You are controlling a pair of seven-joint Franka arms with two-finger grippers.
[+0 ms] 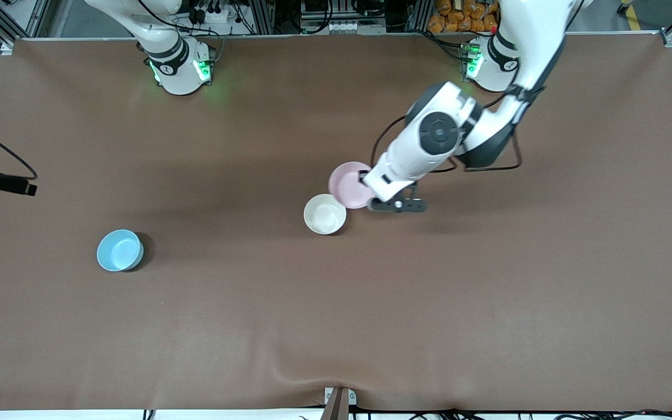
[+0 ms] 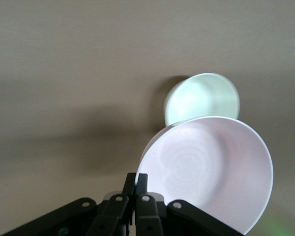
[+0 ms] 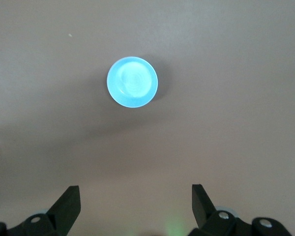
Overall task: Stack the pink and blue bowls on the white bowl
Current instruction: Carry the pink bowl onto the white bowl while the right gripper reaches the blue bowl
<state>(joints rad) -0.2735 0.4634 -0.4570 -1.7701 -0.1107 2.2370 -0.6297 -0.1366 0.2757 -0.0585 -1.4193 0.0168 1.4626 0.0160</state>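
Left gripper (image 1: 371, 188) clamps the pink bowl's (image 1: 347, 184) rim, carrying it just short of the white bowl (image 1: 325, 214). Right gripper (image 3: 135, 206) hangs open above the blue bowl (image 3: 132, 81).

My two arms (image 1: 429, 146) are glossy white with dark grey round joint caps. Green lights glow at both bases (image 1: 181, 70), and black cables trail along the links.
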